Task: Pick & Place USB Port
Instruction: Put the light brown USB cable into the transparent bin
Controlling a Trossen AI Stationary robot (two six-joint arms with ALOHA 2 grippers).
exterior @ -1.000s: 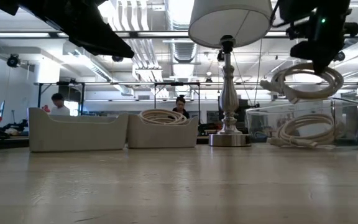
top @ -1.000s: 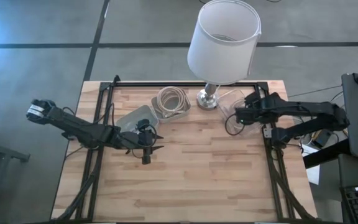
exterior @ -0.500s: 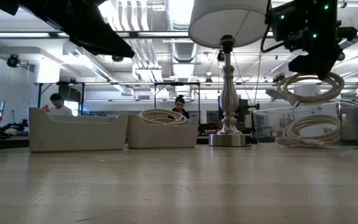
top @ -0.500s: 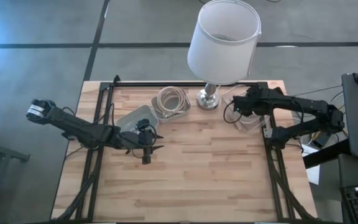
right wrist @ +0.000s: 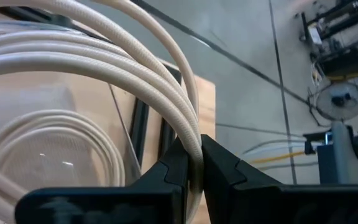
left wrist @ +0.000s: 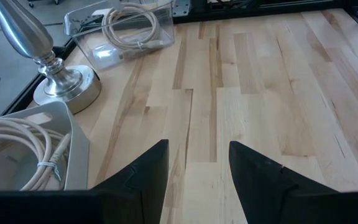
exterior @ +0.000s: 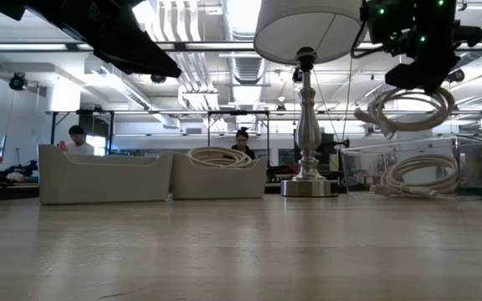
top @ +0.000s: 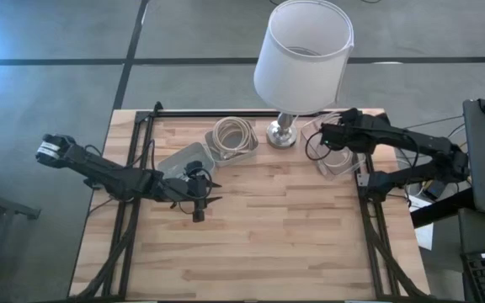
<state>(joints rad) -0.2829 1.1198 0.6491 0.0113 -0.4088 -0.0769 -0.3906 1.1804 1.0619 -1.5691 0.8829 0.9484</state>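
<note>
— Overhead first: where's the right gripper (top: 327, 135)?
— Above the clear bin (top: 337, 162), beside the lamp (top: 301, 59).
— Low view?
— Coiled cable (exterior: 404, 109) hangs pinched in it.
— Left gripper (left wrist: 194, 171)?
— Fingers spread, empty, over the table (left wrist: 278, 93).

My right jaws (top: 328, 135) at surface's (top: 259, 244) 2 o'clock, above clear bin (top: 337, 158), shut on pale cable coil (top: 314, 145). Lamp (top: 301, 59) just beside, toward 12 o'clock; its base (top: 282, 134) on surface. White tray (top: 232, 139) with coiled cable at 11 o'clock, grey tray (top: 183, 160) touching it on 9 o'clock side. My left jaws (top: 199, 198) near surface centre, 9 o'clock side, beside grey tray.
</note>
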